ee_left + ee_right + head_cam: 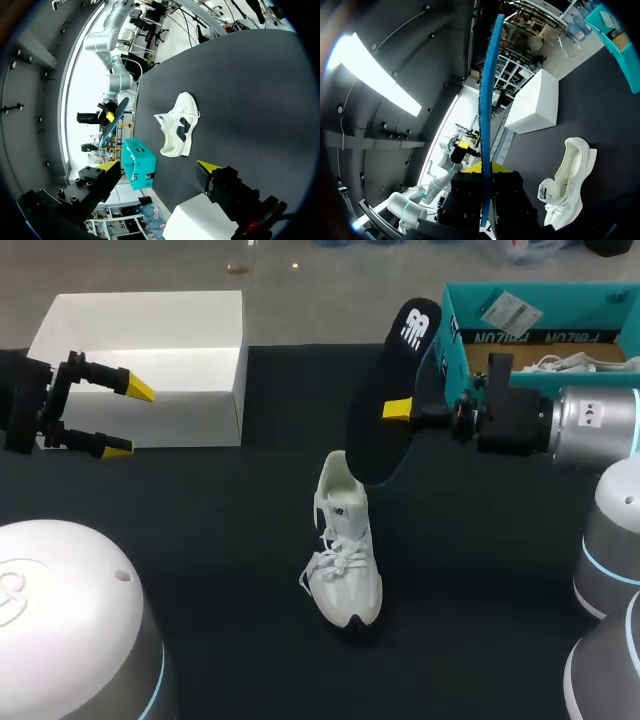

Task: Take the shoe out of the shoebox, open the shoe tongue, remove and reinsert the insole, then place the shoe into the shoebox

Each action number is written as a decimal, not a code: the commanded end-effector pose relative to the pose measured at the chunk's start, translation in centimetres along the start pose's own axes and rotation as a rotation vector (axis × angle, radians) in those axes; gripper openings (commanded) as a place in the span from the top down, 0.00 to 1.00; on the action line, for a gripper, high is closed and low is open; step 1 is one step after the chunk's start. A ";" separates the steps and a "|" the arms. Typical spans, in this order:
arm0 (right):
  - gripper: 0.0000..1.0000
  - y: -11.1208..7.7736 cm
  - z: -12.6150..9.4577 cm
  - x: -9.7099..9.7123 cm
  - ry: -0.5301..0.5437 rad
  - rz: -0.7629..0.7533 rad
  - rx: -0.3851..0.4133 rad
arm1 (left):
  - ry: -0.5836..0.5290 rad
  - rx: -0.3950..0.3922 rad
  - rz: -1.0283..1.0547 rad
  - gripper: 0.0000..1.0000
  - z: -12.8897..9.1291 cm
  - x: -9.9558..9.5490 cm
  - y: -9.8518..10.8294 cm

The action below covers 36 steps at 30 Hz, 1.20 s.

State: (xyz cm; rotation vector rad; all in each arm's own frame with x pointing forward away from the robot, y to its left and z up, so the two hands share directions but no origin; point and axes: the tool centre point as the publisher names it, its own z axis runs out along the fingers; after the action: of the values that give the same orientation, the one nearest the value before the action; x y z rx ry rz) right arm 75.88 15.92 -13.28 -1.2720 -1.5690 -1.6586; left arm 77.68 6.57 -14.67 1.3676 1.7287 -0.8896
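Right gripper (396,412) pinches insole (372,445), long axis steep. Its lower end hangs below the fingers, near shoe (345,565) heel opening. Left gripper (128,420) wide, well apart.

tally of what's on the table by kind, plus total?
shoe: 1, white
insole: 1, black, held in the right gripper
boxes: 2, a white box and a teal box
Total: 4

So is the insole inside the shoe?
No, the right gripper holds the insole up in the air, out of the shoe.
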 end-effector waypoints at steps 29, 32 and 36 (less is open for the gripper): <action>1.00 3.4 7.1 -3.5 -0.143 -0.414 0.174 | 0.004 -0.002 0.000 0.00 -0.1 0.0 -0.1; 1.00 3.5 7.9 -4.4 -0.151 -0.434 0.197 | 0.004 -0.002 0.000 0.00 -0.1 0.0 -0.1; 1.00 3.5 8.6 -5.3 -0.156 -0.446 0.196 | 0.004 -0.002 0.000 0.00 -0.1 0.0 -0.1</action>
State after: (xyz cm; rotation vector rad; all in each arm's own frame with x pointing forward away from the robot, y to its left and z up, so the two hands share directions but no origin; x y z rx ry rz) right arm 82.32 19.79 -16.47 -1.0205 -2.1572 -1.6591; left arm 77.60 6.56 -14.65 1.3670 1.7285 -0.8892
